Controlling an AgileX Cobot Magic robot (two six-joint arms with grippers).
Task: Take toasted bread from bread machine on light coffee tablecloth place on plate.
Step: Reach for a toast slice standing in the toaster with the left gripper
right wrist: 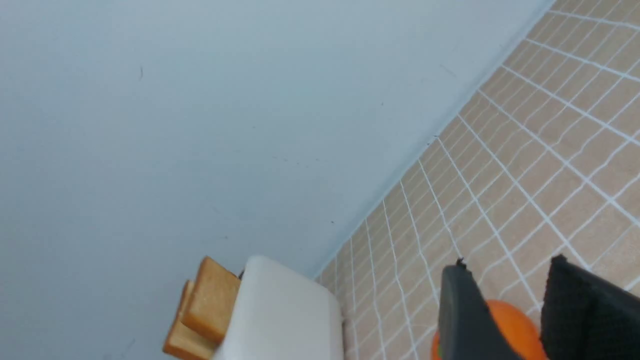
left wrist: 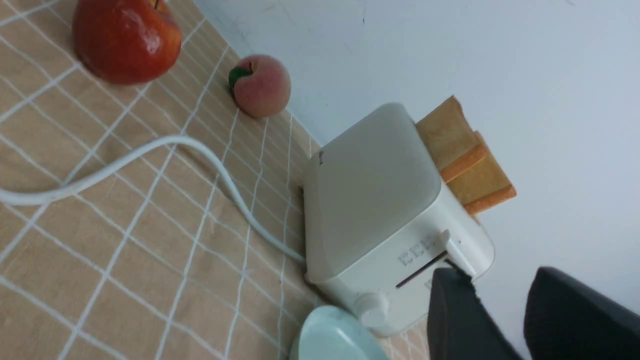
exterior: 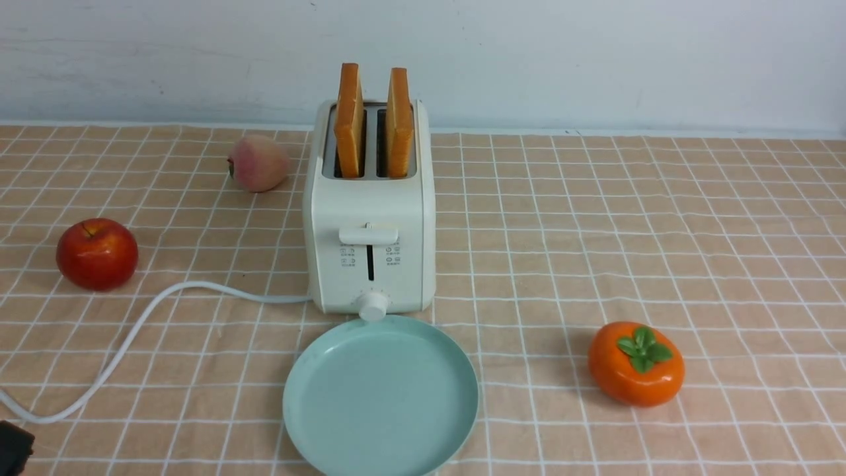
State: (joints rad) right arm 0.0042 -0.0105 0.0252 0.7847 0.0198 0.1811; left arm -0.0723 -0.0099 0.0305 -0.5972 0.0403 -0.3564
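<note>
Risk: toast tearing or toaster tipping if I pinch off-center or pull at a slant.
Both golden, brown-crusted square toast slices (exterior: 349, 122) stand in the cream-white two-slot toaster (exterior: 371, 205), behind the round mint-teal plate (exterior: 381, 396); a low exit could strike its slot rims. My left end effector (left wrist: 500, 300) and right end effector (right wrist: 510, 295) are open, unloaded. The front view lacks both fingertip pairs; the wrist views show them.

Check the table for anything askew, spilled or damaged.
Nothing looks spilled or damaged. The one slight oddity: the two toast slices lean a little in the slots of the toaster. The plate sits flat in front, bare.
</note>
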